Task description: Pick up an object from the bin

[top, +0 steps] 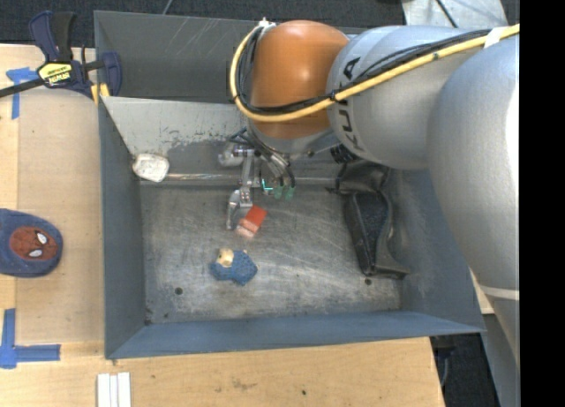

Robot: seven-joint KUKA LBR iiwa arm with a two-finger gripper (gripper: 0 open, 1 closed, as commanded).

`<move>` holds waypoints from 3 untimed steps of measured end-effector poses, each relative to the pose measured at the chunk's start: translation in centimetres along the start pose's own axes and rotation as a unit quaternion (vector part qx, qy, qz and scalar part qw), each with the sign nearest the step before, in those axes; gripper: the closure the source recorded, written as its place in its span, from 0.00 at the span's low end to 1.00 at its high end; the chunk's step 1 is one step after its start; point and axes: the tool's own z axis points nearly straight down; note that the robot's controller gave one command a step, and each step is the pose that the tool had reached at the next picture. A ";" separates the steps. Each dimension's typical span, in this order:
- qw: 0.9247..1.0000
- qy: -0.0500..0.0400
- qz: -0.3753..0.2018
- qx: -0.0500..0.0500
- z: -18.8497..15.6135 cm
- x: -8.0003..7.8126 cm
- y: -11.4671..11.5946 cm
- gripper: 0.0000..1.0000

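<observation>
Nearest the camera, a blue lump (237, 271) with a cream bit (226, 258) on it is lying at 7 o'clock on the floor of the bin (124, 308). Beyond it, near the middle, a small red block (254, 219) is sitting just at 3 o'clock of the gripper (238, 218), which is hanging low there; whether that pincer is spread or pinching the block cannot be told. A dark floppy thing (371, 230) is resting at 3 o'clock. Farthest, a white crumpled lump (151, 167) is lying at 10 o'clock.
</observation>
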 end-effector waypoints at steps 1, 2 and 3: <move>0.999 -0.006 -0.054 -0.002 6.6 1.6 -5.3 0.00; 0.998 -0.010 -0.055 -0.001 6.1 1.3 -5.2 1.00; 0.986 -0.009 -0.169 0.001 -12.1 1.9 -6.0 1.00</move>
